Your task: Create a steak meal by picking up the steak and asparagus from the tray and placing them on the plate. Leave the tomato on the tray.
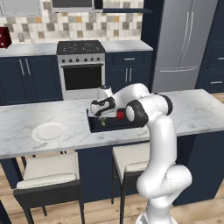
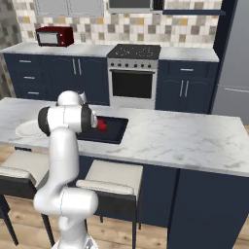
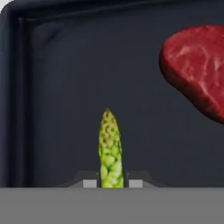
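Observation:
In the hand view the yellow-green asparagus [image 3: 110, 148] lies on the black tray [image 3: 61, 87]. Its lower end sits between my two finger tips, and my gripper [image 3: 112, 183] is open around it. The dark-red steak [image 3: 197, 70] rests on the tray to the upper right, apart from the stalk. From the left base view my gripper [image 1: 102, 120] reaches down into the tray [image 1: 97, 128], with the red steak [image 1: 120, 115] just right of it. The white plate [image 1: 49, 131] lies empty on the counter to the left. In the right base view the steak [image 2: 101, 125] shows on the tray [image 2: 114, 132] beside my arm.
The tray and plate sit on a marble island counter [image 1: 197, 111], with two stools [image 1: 50, 170] below its near edge. A stove [image 1: 81, 65], dark cabinets and a fridge [image 1: 183, 39] stand behind. A red microwave [image 2: 55, 36] sits on the back counter.

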Robot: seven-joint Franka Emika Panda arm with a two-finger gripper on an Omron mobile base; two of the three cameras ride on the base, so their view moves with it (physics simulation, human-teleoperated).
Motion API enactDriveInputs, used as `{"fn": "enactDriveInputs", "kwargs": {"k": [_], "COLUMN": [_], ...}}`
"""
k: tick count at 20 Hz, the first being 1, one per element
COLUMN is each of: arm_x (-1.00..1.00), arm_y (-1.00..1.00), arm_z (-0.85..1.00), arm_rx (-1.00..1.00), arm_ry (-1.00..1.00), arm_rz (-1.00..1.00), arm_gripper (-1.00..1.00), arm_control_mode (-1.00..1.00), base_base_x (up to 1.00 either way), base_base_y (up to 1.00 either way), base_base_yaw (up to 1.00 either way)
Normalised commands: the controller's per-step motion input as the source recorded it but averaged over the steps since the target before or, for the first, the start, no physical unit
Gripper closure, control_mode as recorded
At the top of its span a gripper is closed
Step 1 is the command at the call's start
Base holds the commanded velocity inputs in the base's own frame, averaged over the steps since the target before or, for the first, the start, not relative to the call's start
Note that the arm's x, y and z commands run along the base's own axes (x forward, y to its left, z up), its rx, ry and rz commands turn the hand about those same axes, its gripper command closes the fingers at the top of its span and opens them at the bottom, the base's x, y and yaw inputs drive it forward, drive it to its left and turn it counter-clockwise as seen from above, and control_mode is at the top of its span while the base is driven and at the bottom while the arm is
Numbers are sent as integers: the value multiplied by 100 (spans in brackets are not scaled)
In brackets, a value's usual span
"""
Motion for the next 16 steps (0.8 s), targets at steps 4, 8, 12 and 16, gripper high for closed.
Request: {"fn": "enactDriveInputs", "kwargs": {"k": [4,8,12,16], "arm_x": [-23,-24,-18,-11], "arm_y": [3,16,38,58], "arm_z": [68,56,31,29], "arm_rx": [3,7,13,13], "arm_ry": [-12,-9,-1,0], "arm_rz": [0,0,0,0], "arm_gripper": [100,100,100,100], "arm_control_mode": [-100,-100,-100,-100], "base_base_x": [0,0,0,0], "base_base_y": [0,0,0,0], "base_base_yaw": [0,0,0,0]}}
